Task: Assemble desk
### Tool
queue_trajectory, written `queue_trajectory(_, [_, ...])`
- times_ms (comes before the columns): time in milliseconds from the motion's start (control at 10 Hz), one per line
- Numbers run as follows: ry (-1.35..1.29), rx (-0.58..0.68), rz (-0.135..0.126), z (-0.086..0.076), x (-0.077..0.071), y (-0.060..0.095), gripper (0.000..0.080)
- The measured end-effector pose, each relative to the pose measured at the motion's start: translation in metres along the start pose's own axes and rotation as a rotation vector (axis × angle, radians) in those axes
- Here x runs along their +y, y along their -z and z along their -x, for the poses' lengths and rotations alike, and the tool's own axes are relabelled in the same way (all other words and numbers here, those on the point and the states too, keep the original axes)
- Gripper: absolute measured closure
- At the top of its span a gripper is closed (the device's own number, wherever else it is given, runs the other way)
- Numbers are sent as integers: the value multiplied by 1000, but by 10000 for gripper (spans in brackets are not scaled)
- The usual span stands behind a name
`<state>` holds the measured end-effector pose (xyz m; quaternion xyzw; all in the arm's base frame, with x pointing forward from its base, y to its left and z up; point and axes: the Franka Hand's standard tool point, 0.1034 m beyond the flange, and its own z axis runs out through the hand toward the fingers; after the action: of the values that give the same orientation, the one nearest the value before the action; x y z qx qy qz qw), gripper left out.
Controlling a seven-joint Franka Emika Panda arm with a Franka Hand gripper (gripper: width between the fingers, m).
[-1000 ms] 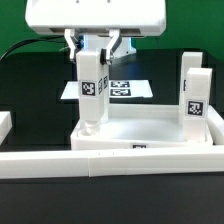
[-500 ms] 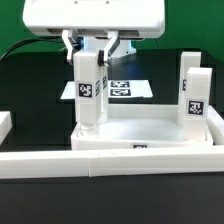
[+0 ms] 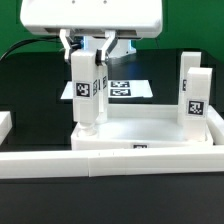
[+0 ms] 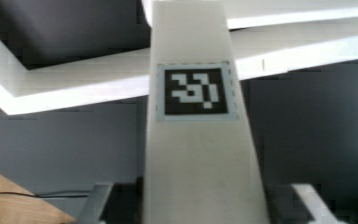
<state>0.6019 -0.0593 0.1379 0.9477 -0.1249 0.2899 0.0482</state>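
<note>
The pincer (image 3: 93, 52) is clamped on the upper end of a white square leg (image 3: 88, 95), one finger on either flank, and that leg stands upright, long axis vertical, its foot down at the corner of the desk top (image 3: 150, 132) on the exterior view's left. Whether the foot is seated in the corner socket or only resting at it cannot be told from here.

On the leg's face sits a black-and-white square tag (image 3: 85, 88), a blocky pattern with no letters or digits to read. The wrist view looks straight down the same leg (image 4: 201, 140), tag (image 4: 197, 88) square to the lens, with the pincer's fingers (image 4: 313, 203) just showing either side of it.

The desk top lies flat on the dark bench (image 3: 25, 85), a white tray with raised walls. A second leg (image 3: 192, 95) stands upright at the corner on the exterior view's right, also tagged (image 3: 192, 108), with another upright white piece just behind it.

Beyond the tray the marker board (image 3: 128, 90) lies flat, showing more black squares. Along the front runs the low white border wall (image 3: 110, 163), and just behind it the tray's front side bears a small dark marking (image 3: 138, 150) too tiny to read.
</note>
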Motion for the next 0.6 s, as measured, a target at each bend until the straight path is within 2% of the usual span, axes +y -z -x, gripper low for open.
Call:
queue_trajectory(400, [5,14,1,0,-1,-1,509])
queue_trajectory(600, [14,0,3,8,-4,-7,509])
